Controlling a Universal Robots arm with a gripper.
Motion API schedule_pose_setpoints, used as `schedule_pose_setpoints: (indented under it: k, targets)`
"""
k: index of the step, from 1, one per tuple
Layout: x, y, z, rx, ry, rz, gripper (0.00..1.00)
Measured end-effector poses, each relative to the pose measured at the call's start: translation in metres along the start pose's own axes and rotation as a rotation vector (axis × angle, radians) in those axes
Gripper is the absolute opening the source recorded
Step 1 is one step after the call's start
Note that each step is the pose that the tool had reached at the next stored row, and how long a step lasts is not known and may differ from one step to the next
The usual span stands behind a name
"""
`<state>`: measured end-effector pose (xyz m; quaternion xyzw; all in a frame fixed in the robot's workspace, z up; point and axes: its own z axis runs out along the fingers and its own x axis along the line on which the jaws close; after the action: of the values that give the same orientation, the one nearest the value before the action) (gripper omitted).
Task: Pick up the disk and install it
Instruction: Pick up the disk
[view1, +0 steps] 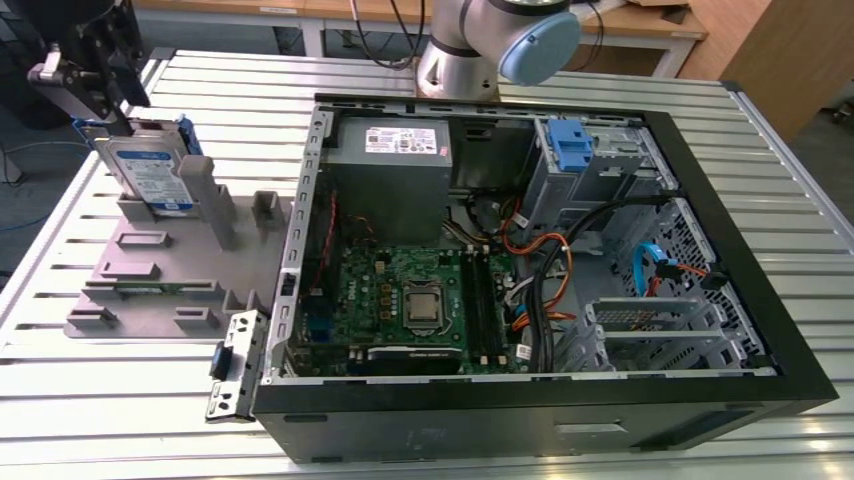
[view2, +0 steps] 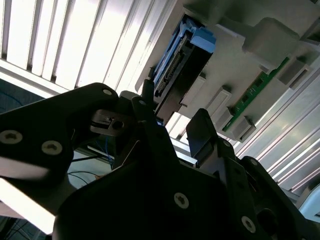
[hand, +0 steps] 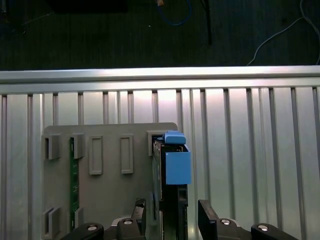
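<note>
Black two-fingered gripper (view1: 114, 120) hangs at the exterior view's far left, right over the silver-grey hard disk with the white-and-blue label and blue plastic rails (view1: 150, 170). That disk stands on edge in a slot at the far end of a flat grey plastic holder (view1: 174, 260), which lies on the slatted aluminium table (view1: 747, 200). To the exterior view's right of the holder an open black computer case (view1: 534, 400) lies on its side, with a green motherboard (view1: 400, 300) in it.

In the second wrist view the gripper (view2: 172, 115) has its dark fingers (view2: 200, 130) spread, one on each side of the disk (view2: 175, 70), which rises from the grey holder (view2: 235, 55).

In the first wrist view the gripper (hand: 172, 220) straddles the upright disk (hand: 175, 170); a gap shows between each finger (hand: 207, 217) and the disk's side, so nothing is pinched. A narrow green circuit strip (hand: 74, 175) sits in another slot of the holder (hand: 110, 195).
</note>
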<state>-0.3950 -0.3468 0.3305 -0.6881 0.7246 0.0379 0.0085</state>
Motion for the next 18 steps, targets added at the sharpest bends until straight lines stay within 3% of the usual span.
schedule_pose_setpoints:
  k: [11,13,14,18]
  targets:
    - [0.0008,0.0033,0.0130,0.0017,0.0019,-0.026,0.53]
    - [0.0010,0.0033,0.0154,0.0015,0.0025,-0.041,0.53]
    - [0.0012,0.0033,0.0200,-0.0003,0.0039,-0.076,0.53]
    - [0.0010,0.0031,0.0252,-0.0023,0.0055,-0.114,0.53]
